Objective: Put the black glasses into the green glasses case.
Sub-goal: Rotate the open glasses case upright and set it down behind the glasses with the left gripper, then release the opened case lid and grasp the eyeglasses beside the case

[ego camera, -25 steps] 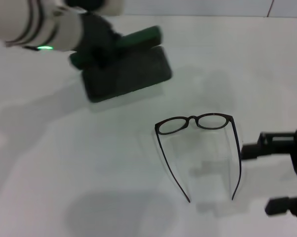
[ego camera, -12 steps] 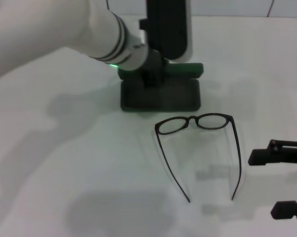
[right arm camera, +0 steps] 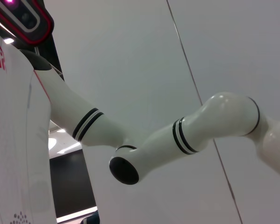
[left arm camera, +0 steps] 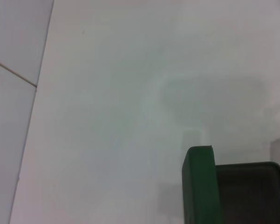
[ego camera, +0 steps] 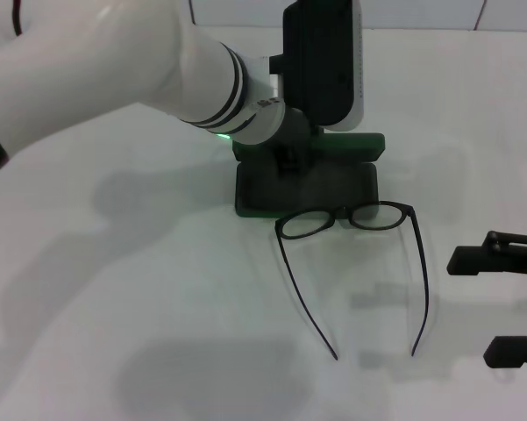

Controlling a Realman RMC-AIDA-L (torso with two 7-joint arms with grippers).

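Note:
The green glasses case [ego camera: 333,181] stands open on the white table in the head view, its lid [ego camera: 355,146] upright at the far side. My left gripper [ego camera: 287,160] holds the case near the middle of its lid, mostly hidden under the wrist. The left wrist view shows the case's green edge [left arm camera: 199,186] and dark inside. The black glasses [ego camera: 305,224] lie unfolded just in front of the case, lenses at its front edge, temple arms pointing toward me. My right gripper [ego camera: 502,305] is open and empty to the right of the glasses.
The white table [ego camera: 158,289] stretches to the left and front of the glasses. My left arm [ego camera: 140,70] reaches across the far left of the table. A wall line runs along the back.
My left arm has carried the green case from the far left to the right and nearer, setting it against the lenses. The right gripper has drifted slightly right. The glasses have not moved.

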